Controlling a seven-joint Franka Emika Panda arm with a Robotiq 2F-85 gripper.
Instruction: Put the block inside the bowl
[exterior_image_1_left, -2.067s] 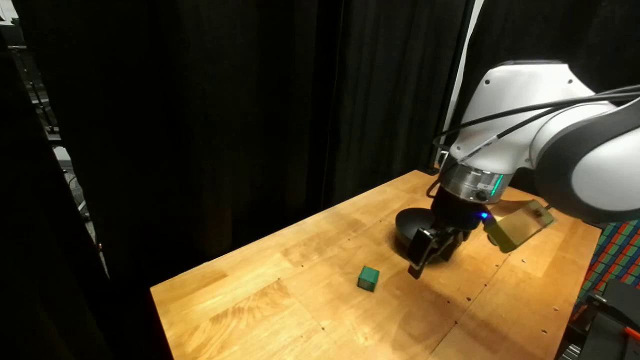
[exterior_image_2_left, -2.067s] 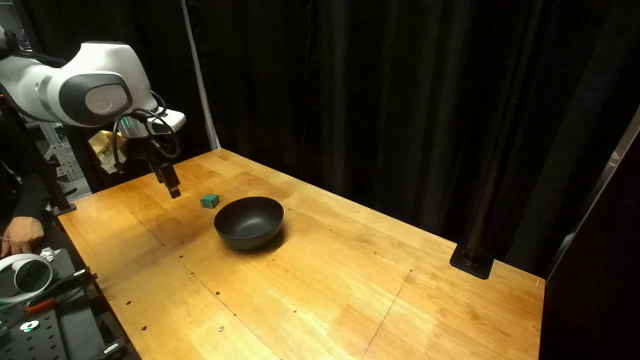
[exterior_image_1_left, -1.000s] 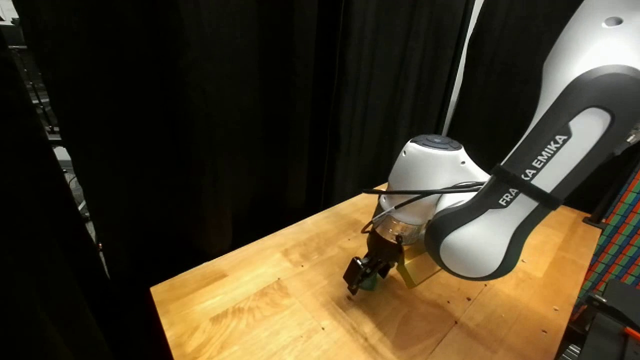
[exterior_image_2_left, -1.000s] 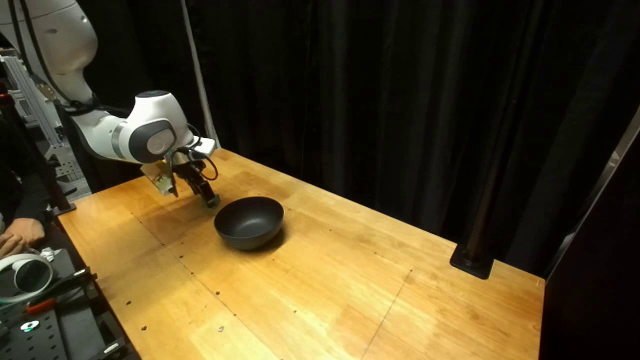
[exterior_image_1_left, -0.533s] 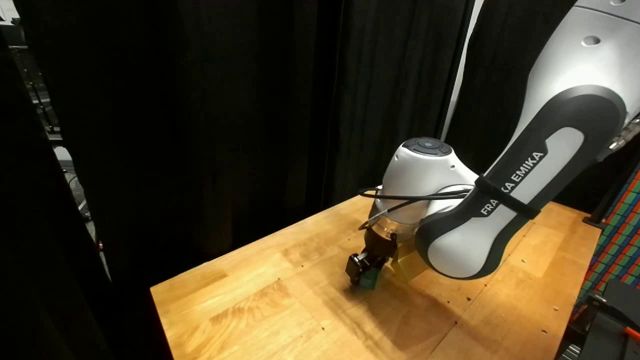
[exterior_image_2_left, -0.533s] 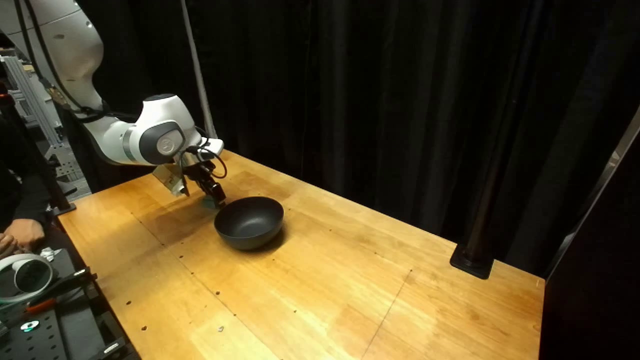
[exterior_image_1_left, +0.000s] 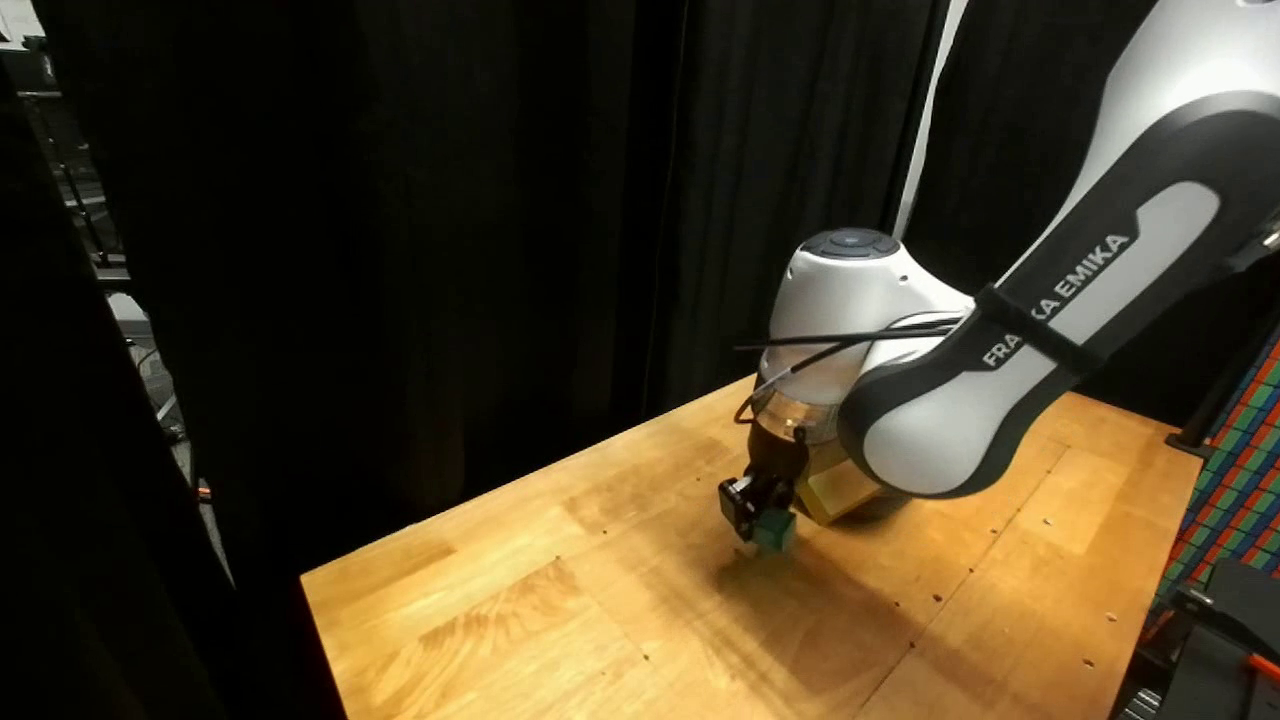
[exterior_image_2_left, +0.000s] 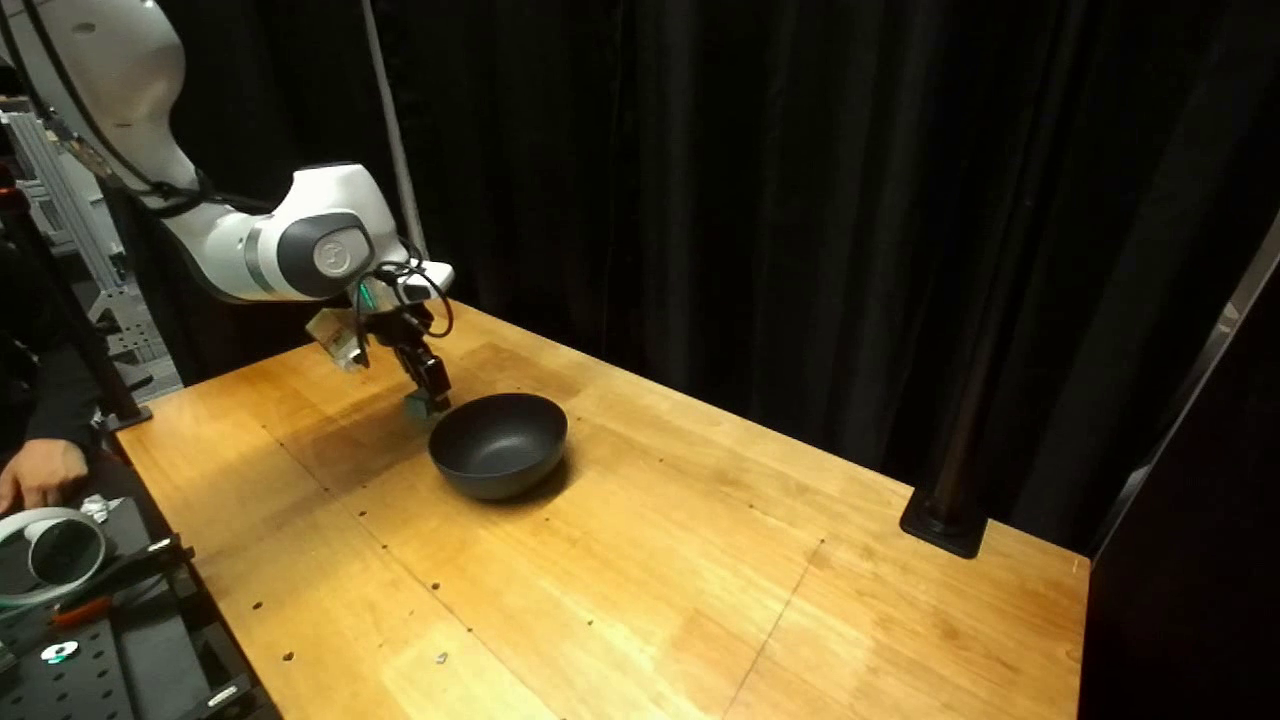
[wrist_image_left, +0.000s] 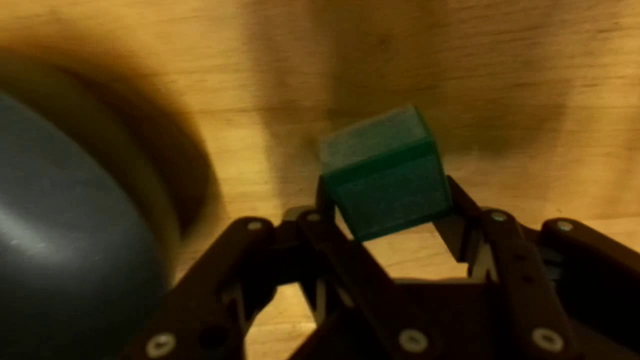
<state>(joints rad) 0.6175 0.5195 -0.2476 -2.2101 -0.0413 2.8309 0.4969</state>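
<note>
Behind everything, black curtains (exterior_image_2_left: 800, 220) are hanging, filling much of both exterior views. Wooden tabletop (exterior_image_2_left: 640, 590) is running out in front of them.

Arm (exterior_image_2_left: 225, 250) is leaning low over it. Forearm (exterior_image_1_left: 1060, 290) is sloping down from an upper corner in both exterior views; white wrist section (exterior_image_1_left: 835, 310) is standing at its lower end, aiming down at the tabletop on a slight cant. Black cables (exterior_image_1_left: 865, 337) are crossing that section.

Bowl (exterior_image_2_left: 500, 455) is sitting upright on the tabletop, mouth up, dark and a bit glossy; in an exterior view it is showing right next to the jaws. Tan boxy piece (exterior_image_2_left: 335, 335) is sticking out at the wrist, on the side away from the bowl.

Jaws are pointing down and holding: they are clamping the block (wrist_image_left: 387, 170) from both sides, spread no wider than its width. Block itself is hanging between the tips, looking just off the tabletop, edges slanting across the wrist view. It is being held outside the bowl, near it, with a strip of tabletop showing between the two.
</note>
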